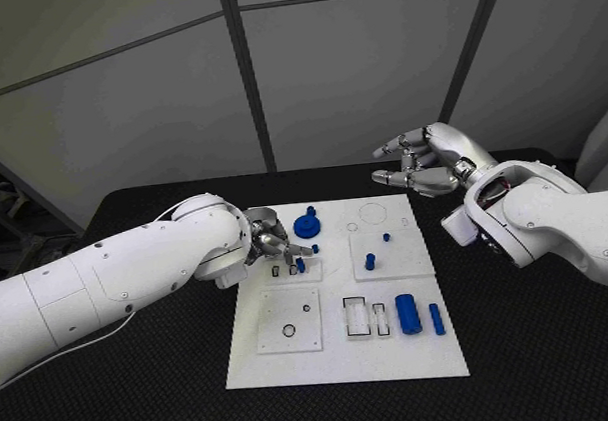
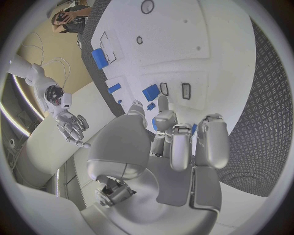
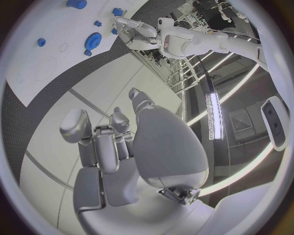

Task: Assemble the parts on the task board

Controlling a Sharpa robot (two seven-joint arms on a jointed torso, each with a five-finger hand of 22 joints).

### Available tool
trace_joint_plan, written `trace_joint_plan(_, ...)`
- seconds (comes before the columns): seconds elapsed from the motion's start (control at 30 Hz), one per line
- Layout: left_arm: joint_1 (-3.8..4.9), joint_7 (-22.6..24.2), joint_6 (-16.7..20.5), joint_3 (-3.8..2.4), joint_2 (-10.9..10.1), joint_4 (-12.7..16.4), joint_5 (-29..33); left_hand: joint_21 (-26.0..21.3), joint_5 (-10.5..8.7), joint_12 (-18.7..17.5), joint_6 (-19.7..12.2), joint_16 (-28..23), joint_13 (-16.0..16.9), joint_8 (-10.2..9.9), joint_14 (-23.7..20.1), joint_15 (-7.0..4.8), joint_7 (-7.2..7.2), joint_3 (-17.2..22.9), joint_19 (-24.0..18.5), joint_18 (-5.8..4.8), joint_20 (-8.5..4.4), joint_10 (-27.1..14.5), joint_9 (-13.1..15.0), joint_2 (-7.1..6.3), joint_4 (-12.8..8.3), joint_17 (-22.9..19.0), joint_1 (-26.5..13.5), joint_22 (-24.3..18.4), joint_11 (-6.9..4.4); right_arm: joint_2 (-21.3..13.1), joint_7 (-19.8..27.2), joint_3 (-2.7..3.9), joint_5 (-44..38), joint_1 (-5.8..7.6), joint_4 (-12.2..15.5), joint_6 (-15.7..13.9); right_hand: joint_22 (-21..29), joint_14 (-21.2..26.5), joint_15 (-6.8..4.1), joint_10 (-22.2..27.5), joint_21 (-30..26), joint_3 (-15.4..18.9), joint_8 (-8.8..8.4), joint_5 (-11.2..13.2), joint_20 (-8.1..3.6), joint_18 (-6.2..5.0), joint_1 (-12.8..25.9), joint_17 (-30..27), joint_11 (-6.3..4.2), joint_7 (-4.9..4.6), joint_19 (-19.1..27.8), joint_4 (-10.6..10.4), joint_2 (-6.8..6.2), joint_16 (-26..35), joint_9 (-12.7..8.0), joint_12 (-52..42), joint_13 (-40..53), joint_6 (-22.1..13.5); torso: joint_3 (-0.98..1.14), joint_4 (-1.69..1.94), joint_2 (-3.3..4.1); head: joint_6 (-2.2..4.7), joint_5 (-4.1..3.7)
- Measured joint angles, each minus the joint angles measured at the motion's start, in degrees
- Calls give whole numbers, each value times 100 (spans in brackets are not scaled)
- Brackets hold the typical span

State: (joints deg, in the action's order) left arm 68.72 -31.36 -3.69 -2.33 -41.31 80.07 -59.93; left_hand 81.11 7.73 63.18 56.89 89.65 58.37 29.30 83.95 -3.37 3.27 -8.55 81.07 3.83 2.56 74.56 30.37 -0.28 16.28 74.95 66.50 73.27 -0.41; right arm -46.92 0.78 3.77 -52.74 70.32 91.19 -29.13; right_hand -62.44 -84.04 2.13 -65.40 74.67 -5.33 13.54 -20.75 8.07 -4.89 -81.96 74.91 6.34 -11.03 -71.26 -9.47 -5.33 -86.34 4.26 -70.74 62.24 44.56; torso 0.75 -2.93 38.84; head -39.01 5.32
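the task board [image 1: 350, 352], a white rectangular plate, lies in the middle of the black table [image 1: 150, 416] with its long axis running away from the robot; raised square panels and black-outlined slots mark its surface; near its far edge sits a blue gear [image 1: 307, 224], round and toothed; a small blue peg [image 1: 370, 260] stands upright on the right-hand panel, with a smaller blue piece [image 1: 387, 236] just beyond it; at the near right, a short blue cylinder [image 1: 408, 313] and a thinner blue rod [image 1: 436, 318] lie side by side, both long axes pointing away from the robot, beside two rectangular outlined slots [image 1: 360, 318]; a black ring [image 1: 288, 329] lies on the near-left panel; the left hand [image 1: 267, 244] is over the board's left panel, fingers curled down above a small blue part [image 2: 156, 123] seen near the fingertips in the left wrist view, holding nothing; the right hand [image 1: 423, 162] hovers above the table beyond the board's far right corner, fingers apart and partly bent, holding nothing.
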Motion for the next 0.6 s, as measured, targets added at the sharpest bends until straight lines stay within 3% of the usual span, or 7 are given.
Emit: trace_joint_plan(0.6,2,2,-156,4,45,-61,-7,0,23,0,-9,0,-52,49,21,-21,-10,-16,0,1,0,-21,96,38,-16,-1,146,-30,-20,3,-20,0,0,0,-4,1,12,0,0,0,0,0,0,0,0,0,0,-1,0,0,0,0,0,0,-1,0,-6,0,4,-3,-2,-5,-27)
